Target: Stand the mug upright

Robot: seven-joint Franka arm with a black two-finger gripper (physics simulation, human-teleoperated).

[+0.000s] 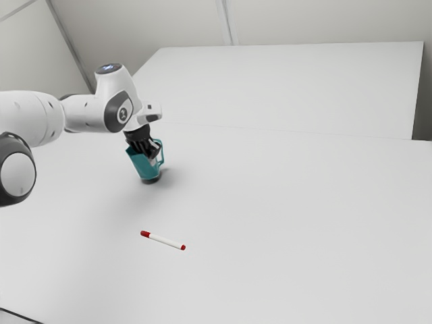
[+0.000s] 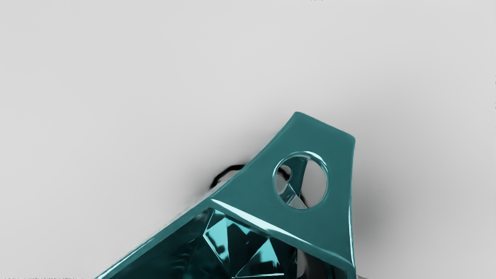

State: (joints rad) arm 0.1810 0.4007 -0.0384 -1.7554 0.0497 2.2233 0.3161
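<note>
In the exterior view, the gripper (image 1: 143, 143) points down into the mouth of the teal mug (image 1: 143, 166), overlapping its rim. The mug's mouth faces up, and its body leans a little, with the top toward the exterior view's left. Its handle (image 1: 161, 159) is on the exterior view's right side. The wrist view looks down on the mug (image 2: 255, 209), with its faceted dark interior and a round hole in the flat handle top. A grey-black part of the gripper (image 2: 329, 271) is at the mug's wall. Whether the mug's base touches the table cannot be told.
A white marker with red ends (image 1: 165, 240) lies on the white table (image 1: 270, 216), nearer the exterior camera than the mug. A pale panel (image 1: 290, 88) lies beyond the table's back edge. A dark cable (image 1: 20, 315) crosses the near left corner.
</note>
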